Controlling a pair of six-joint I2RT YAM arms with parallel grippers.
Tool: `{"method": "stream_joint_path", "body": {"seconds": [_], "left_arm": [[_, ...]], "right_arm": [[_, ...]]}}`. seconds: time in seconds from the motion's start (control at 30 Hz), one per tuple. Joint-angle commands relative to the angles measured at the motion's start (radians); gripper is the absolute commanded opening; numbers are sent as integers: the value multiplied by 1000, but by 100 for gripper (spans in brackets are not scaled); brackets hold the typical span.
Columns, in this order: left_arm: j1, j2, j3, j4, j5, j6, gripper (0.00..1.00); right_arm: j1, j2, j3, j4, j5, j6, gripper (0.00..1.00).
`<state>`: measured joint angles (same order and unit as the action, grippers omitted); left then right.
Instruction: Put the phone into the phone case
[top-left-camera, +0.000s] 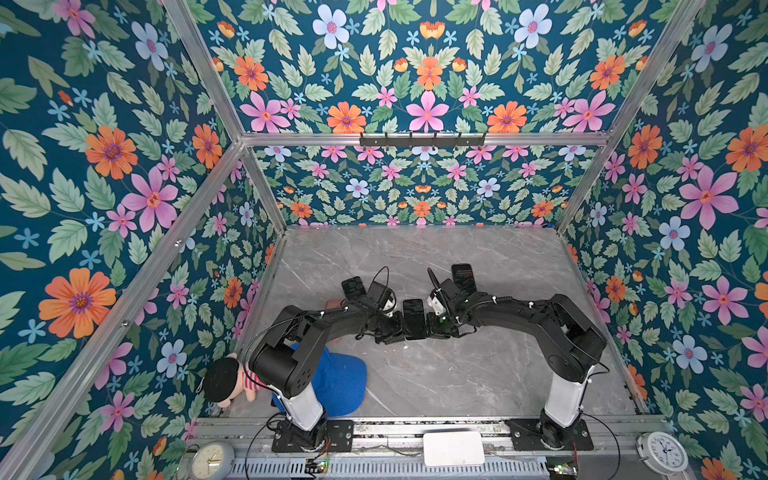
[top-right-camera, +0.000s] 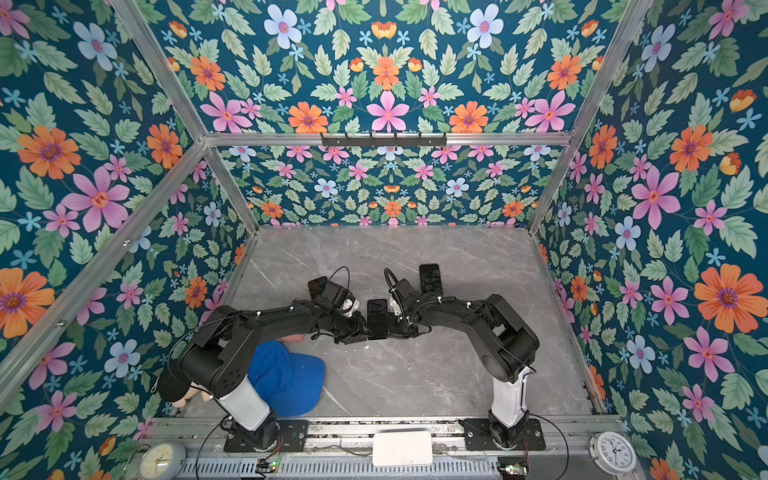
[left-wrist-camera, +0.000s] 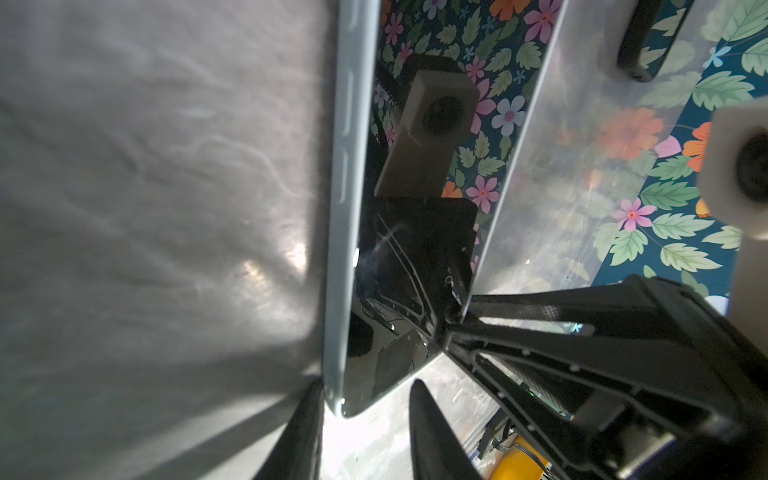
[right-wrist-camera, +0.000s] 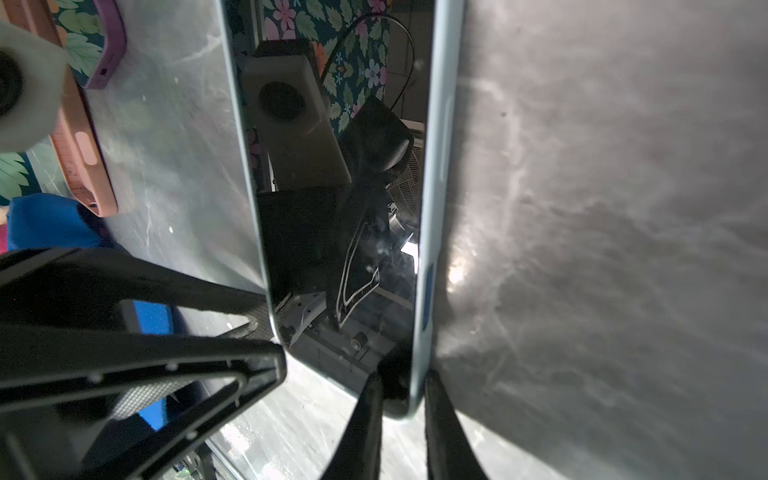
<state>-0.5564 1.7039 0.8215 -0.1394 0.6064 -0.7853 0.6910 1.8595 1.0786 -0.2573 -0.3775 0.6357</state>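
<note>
Phone (top-left-camera: 414, 318) gripped between both tools, long axis running front to back.

In both top views I see it over the middle of the surface (top-left-camera: 457, 374), screen up, one end towards my near side and the other towards the back wall. The left tool (top-left-camera: 395, 332) and right tool (top-left-camera: 434, 327) meet at its near end. A black case (top-left-camera: 463, 277) lies just beyond the right arm, and a pink case (top-left-camera: 332, 305) pokes out under the left arm. Left wrist view: the phone (left-wrist-camera: 374, 249) shows its pale blue side edge, with the left tool (left-wrist-camera: 361, 399) set narrow, holding a near corner. The black case (left-wrist-camera: 648, 41) mirrors the wallpaper, so I cannot tell what is in it. Right wrist view: the right tool (right-wrist-camera: 401, 390) pinches the opposite near corner. The pink case (right-wrist-camera: 83, 166) lies apart, its inside out of my sight.
</note>
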Motion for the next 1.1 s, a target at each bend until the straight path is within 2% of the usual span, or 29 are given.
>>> {"method": "stream_joint_path", "body": {"seconds": [0.0,0.23,0.4,0.6,0.77,1.07], "left_arm": [[-2,6,-8,-16,-25,4,37],[-2,-10,0,-48,-48,18,37],[17,-11,57,-126,-89,68,37],[77,59,188,-210,-133,156,38],[84,134,278,-227,-111,186,39],[83,196,305,-206,-80,185,38]], "right_arm": [[4,-6,-4,30,-34,6,17],[3,-23,-3,8,-20,5,18],[-7,-54,21,-29,28,-18,30],[-51,7,106,-31,19,-64,39],[-85,73,180,-46,-6,-86,41],[-90,132,238,-68,-3,-94,39]]}}
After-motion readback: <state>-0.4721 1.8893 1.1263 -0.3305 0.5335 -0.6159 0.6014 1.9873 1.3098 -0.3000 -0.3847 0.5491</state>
